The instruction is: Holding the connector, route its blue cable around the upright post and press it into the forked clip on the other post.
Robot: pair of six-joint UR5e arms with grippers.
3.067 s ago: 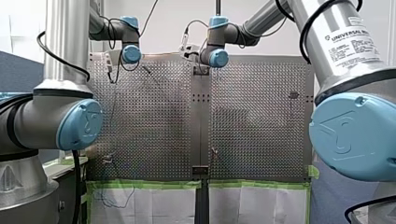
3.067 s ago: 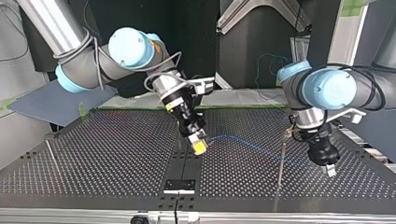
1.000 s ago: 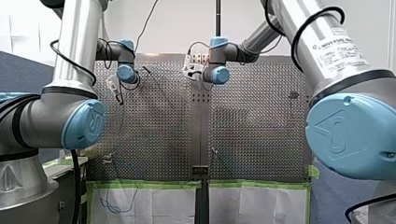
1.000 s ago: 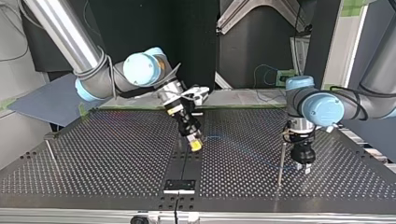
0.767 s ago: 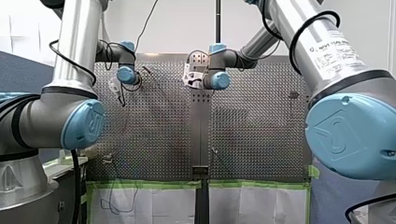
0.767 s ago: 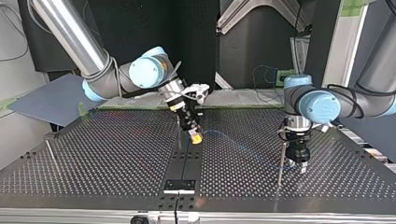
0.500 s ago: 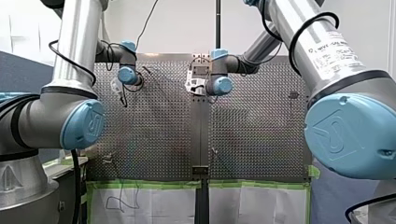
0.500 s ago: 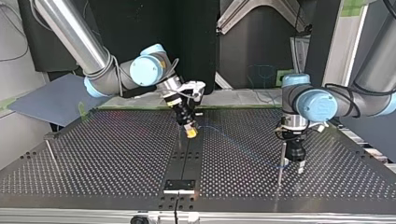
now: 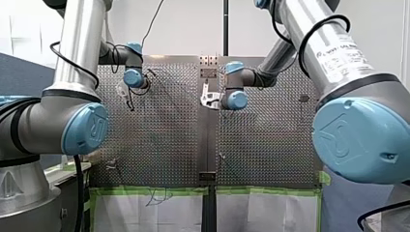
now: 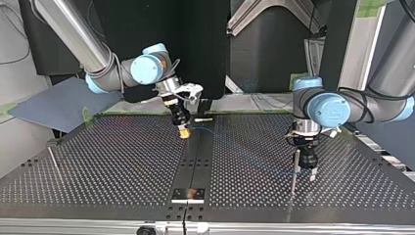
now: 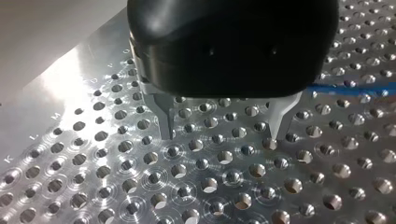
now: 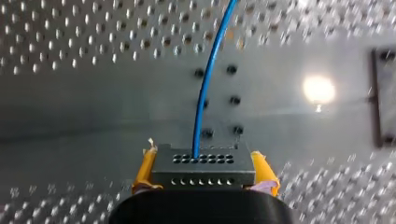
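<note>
right gripper (image 12: 202,154): yellow pads clamped on connector (image 12: 203,173), well apart from upright post (image 10: 294,169) | blue cable (image 12: 209,79): leads from connector toward post | left gripper (image 11: 223,126): fingers spread, holding nothing, just beside post

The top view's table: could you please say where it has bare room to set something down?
Bare: the table between the thin post at the view's left and the centre strip. Crowded: right of that strip, where the blue cable runs from my right gripper toward the upright post beside my left gripper.
</note>
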